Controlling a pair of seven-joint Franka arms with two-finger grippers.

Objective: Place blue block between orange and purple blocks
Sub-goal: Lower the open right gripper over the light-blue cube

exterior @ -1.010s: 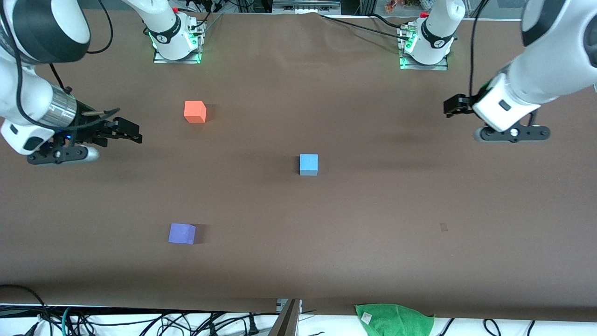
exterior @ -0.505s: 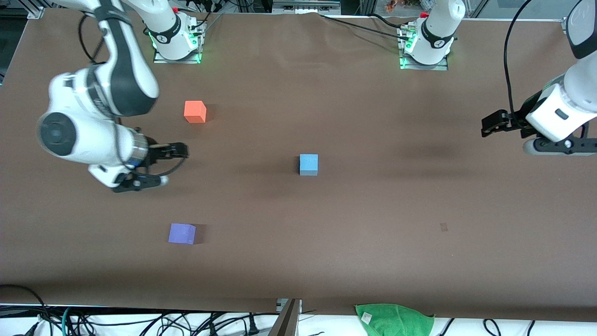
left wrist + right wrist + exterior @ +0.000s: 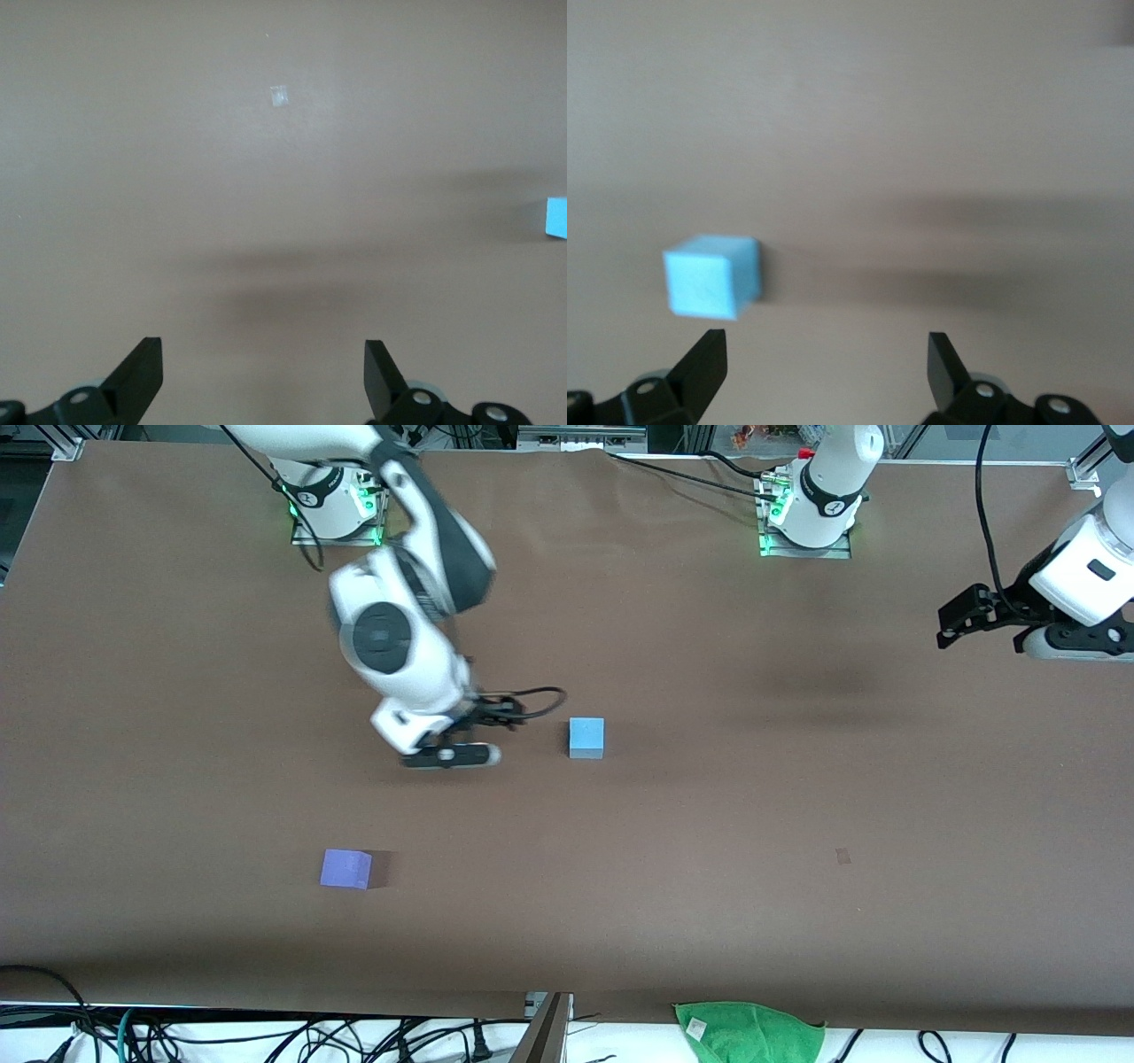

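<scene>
Blue block (image 3: 586,737) untouched on the table, with the reach for it under way.

Sky-blue and resting flat on the brown table (image 3: 709,824), it lies just beside the right gripper (image 3: 505,713), on the side toward the left arm's end; in the right wrist view it sits a little ahead of the spread fingers (image 3: 700,363), off to one side, not between them, so nothing is gripped. By my reading, almost the whole job remains: line up, grasp, lift, carry and set down. The purple block (image 3: 345,868) lies nearer the front camera than that gripper and well apart from it. The orange block cannot be seen; the right arm may be covering it. The left gripper (image 3: 961,615) waits, fingers spread and empty, over the table's left-arm end, well apart from the blue block.
</scene>
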